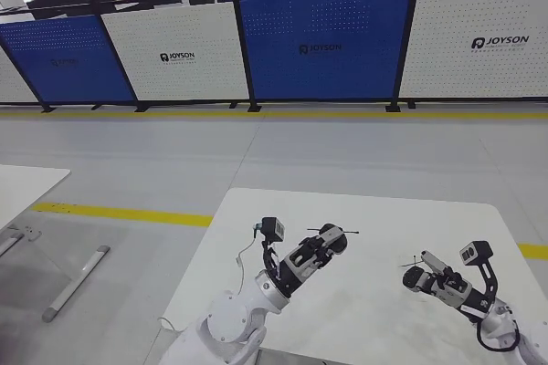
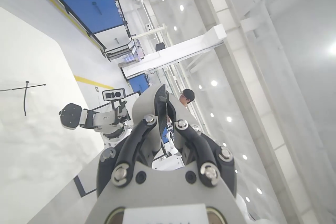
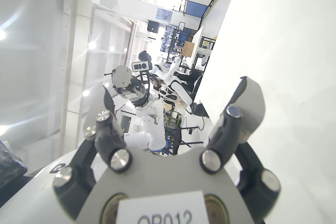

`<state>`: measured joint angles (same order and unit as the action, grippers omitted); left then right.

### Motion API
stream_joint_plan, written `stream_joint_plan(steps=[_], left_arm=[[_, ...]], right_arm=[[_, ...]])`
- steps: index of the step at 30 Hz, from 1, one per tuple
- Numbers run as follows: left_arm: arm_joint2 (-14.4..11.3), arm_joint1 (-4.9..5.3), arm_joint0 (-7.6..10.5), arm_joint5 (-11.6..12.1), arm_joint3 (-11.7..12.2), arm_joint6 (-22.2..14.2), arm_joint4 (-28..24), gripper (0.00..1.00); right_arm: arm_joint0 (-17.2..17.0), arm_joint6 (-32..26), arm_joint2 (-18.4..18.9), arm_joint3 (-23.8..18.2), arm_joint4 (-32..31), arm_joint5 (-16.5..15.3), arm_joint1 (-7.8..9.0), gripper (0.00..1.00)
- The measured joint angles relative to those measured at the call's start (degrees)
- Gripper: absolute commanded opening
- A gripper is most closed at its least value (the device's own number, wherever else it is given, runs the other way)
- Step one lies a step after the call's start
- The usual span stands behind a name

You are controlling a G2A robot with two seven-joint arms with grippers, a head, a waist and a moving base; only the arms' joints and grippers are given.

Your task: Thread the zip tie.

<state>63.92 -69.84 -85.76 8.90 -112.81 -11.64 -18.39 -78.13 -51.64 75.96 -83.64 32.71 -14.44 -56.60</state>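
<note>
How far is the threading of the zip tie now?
Done: the left gripper holds one zip tie off the table, jaws shut on it. In hand: the right gripper hangs open and empty nearby. Left: the held tie looks straight, with no loop, so the threading itself is not yet done.

A white table (image 1: pixel 393 205) with rounded far corners carries the work. Its top is plain and pale, seen as a broad bare sheet in the left wrist view (image 2: pixel 31 51) and in the right wrist view (image 3: pixel 288 38). It stands on a grey floor (image 1: pixel 256 155), where a yellow stripe (image 1: pixel 119 213) runs up to its left and right edges. Right of the table's middle lie thin black zip ties (image 1: pixel 409 265), flat on the top. In the left wrist view they (image 2: pixel 26 93) read as two slim strips crossing each other near one end, one running long across the other
</note>
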Motion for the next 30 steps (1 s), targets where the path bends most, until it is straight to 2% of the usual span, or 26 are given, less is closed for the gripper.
stream_joint_plan(steps=[2,4,8,12,14,17,26,28,30], left_arm=[[-0.03,0.00,0.04,-0.24,0.32,0.08,0.16,0.00],[-0.05,-0.03,0.43,-1.12,2.05,0.95,1.24,0.00],[-1.16,-0.27,1.66,-3.23,7.94,3.60,4.97,0.00],[-2.19,-0.51,2.48,-5.08,13.12,4.60,6.00,0.00],[-2.75,-0.64,2.95,-5.85,15.45,5.07,6.53,0.00],[-3.60,-0.97,3.45,-5.71,17.49,7.09,7.00,0.00],[-3.77,-1.04,3.53,-5.44,17.37,7.24,6.64,0.00],[-3.85,-1.10,3.62,-4.24,15.53,7.50,6.91,0.00],[-3.79,-1.15,3.16,-2.37,12.04,8.03,6.98,0.00]], right_arm=[[0.00,0.00,0.00,0.00,0.00,0.00,0.00,1.00],[0.00,0.00,0.00,0.00,0.00,0.00,0.00,1.00],[0.00,0.00,0.00,0.00,0.00,0.00,0.00,1.00],[0.00,0.00,0.00,0.00,0.00,0.00,0.00,1.00],[0.00,0.00,0.00,0.00,0.00,0.00,0.00,1.00],[0.00,0.00,0.00,0.00,0.00,0.00,0.00,1.00],[0.00,0.00,0.00,0.00,0.00,0.00,0.00,1.00],[0.00,0.00,0.00,0.00,0.00,0.00,0.00,1.00],[0.00,0.00,0.00,0.00,0.00,0.00,0.00,1.00]])
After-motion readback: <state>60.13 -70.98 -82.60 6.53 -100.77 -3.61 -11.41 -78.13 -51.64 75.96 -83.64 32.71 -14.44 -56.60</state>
